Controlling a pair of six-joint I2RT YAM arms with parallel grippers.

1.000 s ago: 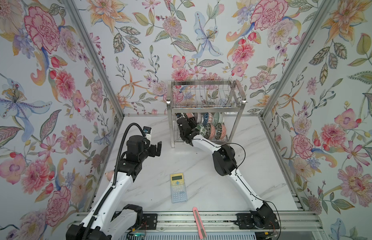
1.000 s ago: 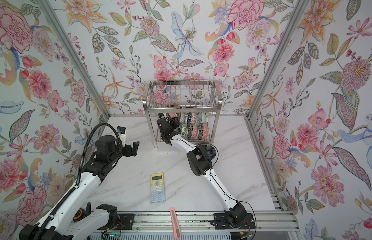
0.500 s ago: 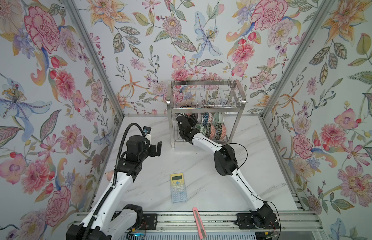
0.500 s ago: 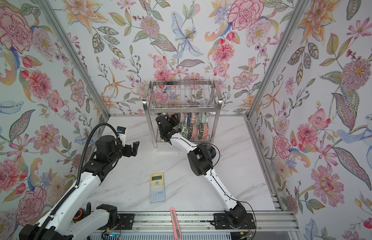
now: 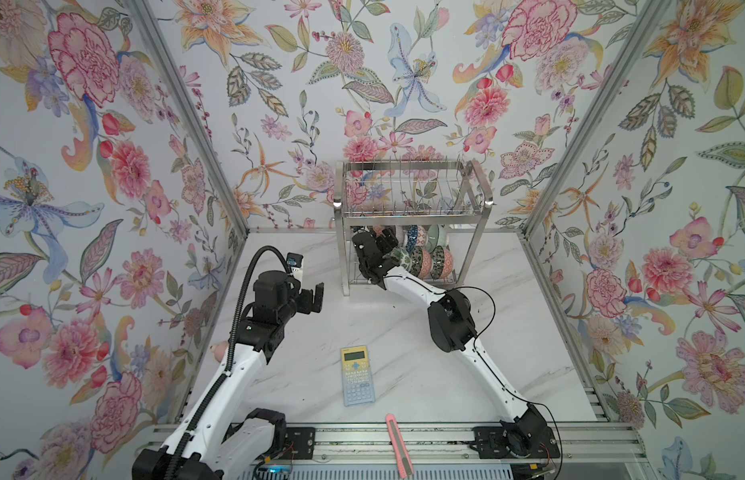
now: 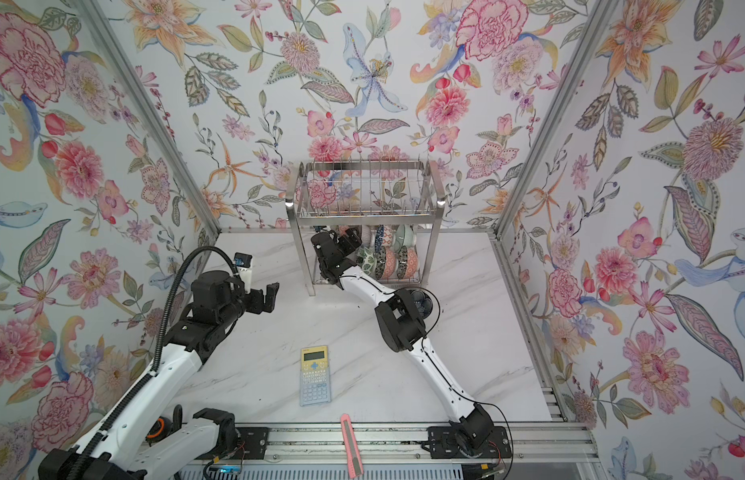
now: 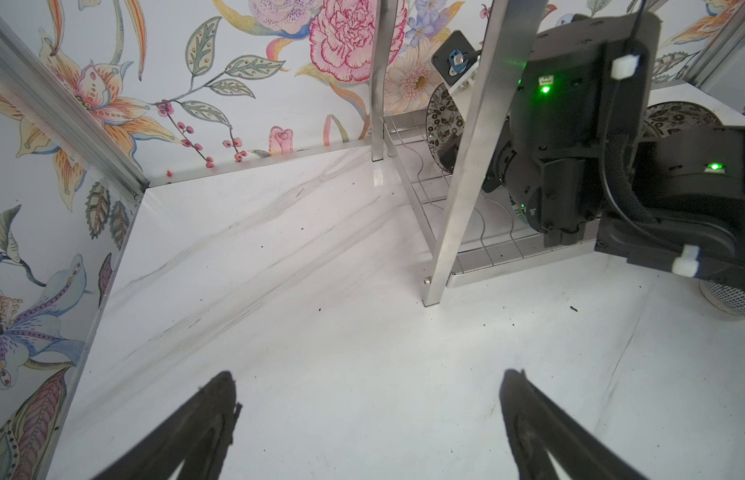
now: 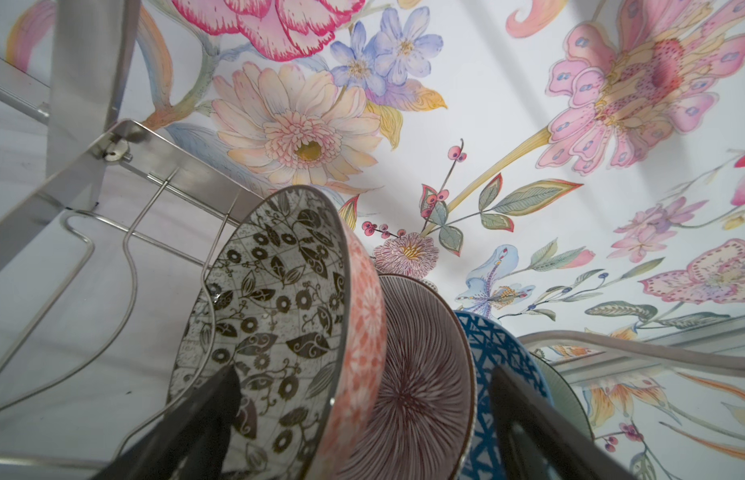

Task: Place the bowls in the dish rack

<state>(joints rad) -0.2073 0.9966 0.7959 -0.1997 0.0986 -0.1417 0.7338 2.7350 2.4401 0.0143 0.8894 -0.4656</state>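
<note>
Right wrist view: right gripper (image 8: 362, 372) is spread wide inside the lower tier of the dish rack (image 8: 71, 183), black-white floral bowl (image 8: 279, 291) standing on edge at its tips; left gripper (image 7: 368, 376) is wide too, over the worktop (image 7: 321, 270) left of the rack.

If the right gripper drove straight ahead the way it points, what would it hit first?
Probably the black-and-white floral bowl, on edge in the dish rack: the open right gripper straddles its rim, the pink striped bowl nested just behind. Depth is unclear.
</note>
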